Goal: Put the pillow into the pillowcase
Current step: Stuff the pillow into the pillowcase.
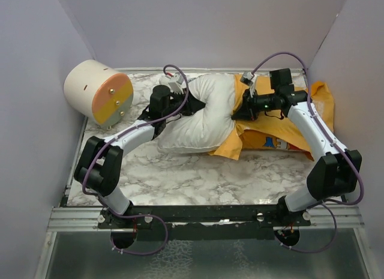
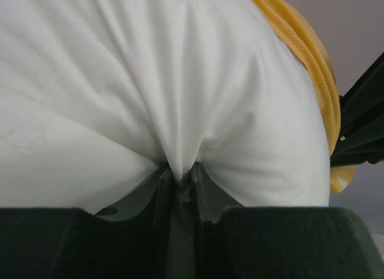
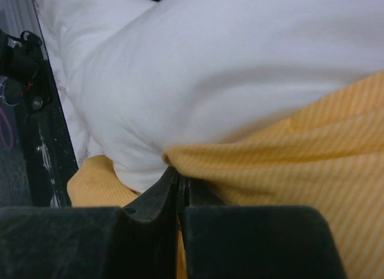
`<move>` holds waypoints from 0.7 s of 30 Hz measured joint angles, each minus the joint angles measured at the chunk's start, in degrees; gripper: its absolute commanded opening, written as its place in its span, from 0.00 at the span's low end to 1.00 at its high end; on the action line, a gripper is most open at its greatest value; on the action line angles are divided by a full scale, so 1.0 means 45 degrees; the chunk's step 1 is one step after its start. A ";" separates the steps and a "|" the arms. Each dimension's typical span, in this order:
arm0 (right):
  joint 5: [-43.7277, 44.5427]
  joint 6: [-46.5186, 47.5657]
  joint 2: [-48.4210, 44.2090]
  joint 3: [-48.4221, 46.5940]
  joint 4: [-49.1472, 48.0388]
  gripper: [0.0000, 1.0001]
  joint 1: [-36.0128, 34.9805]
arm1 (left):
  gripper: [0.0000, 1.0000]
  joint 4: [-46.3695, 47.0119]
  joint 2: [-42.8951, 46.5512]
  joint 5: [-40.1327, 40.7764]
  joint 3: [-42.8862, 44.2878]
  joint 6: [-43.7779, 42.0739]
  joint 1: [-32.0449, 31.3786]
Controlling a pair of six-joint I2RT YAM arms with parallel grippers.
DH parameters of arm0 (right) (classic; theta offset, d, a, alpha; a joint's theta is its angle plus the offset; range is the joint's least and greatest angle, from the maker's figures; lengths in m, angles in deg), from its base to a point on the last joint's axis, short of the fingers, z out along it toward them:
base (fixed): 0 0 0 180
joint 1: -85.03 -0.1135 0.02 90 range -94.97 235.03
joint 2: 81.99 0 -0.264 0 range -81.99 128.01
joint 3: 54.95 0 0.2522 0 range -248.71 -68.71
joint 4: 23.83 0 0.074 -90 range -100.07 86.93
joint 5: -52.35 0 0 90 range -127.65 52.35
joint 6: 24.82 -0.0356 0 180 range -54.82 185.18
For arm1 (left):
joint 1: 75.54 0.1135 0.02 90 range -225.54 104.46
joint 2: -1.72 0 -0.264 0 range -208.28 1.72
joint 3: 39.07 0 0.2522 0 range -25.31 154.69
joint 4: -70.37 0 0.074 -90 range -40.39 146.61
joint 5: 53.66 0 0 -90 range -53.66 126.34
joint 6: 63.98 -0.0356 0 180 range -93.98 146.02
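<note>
White plump pillow (image 1: 198,117) sits pinched in left jaws for pushing; right jaws clamp the orange-yellow fabric pillowcase (image 1: 282,132) at its rim, bracing it.

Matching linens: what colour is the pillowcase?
The pillowcase is orange-yellow, finely striped; clearest in the right wrist view.

Cream cylinder (image 1: 99,92) laid on its side at the far left corner, its round end face half orange and dotted with small studs, grey-veined marbled table top (image 1: 198,177) seen beneath, plain lilac walls (image 1: 204,27) set around, metal rail (image 1: 72,218) fixed along the near edge
</note>
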 measured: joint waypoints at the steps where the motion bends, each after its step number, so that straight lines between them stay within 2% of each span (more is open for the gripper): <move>1: -0.0160 -0.0049 0.0005 0.0228 0.0058 0.00 0.0185 | 0.42 0.0204 0.0024 -0.0005 -0.0248 -0.0068 -0.0053; 3: -0.0495 -0.0141 0.0005 0.0578 0.0083 0.00 0.0806 | 0.60 0.0233 0.0204 0.0039 -0.0646 -0.0335 -0.0194; 5: -0.0665 -0.0136 0.0005 0.0622 0.0058 0.00 0.1229 | 0.72 -0.0151 0.0685 0.0262 -0.0874 -0.0806 -0.0316; 7: -0.0733 -0.0102 0.0000 0.0612 -0.0005 0.01 0.1428 | 0.79 -0.0991 0.1676 0.0622 -0.1030 -0.1535 -0.0452; 13: -0.0738 0.0209 0.0121 -0.0427 -0.0126 0.01 0.1588 | 0.84 -0.3701 0.6169 0.1627 -0.1821 -0.4226 -0.0792; 16: -0.0738 0.0359 0.0301 -0.1355 -0.0321 0.01 0.1588 | 0.85 -0.4260 0.8126 0.1763 -0.2696 -0.5421 -0.1127; 19: -0.0787 0.0359 0.0442 -0.1817 -0.0520 0.01 0.1598 | 0.88 -0.4410 0.9398 0.2458 -0.3750 -0.7223 -0.2686; 20: -0.0821 0.0350 0.0607 -0.1875 -0.0520 0.01 0.1598 | 0.88 -0.4498 0.9544 0.3036 -0.4216 -0.8990 -0.4371; 21: -0.0855 0.0345 0.0661 -0.1875 -0.0520 0.00 0.1598 | 0.89 -0.4551 0.9432 0.3429 -0.4294 -1.0020 -0.4843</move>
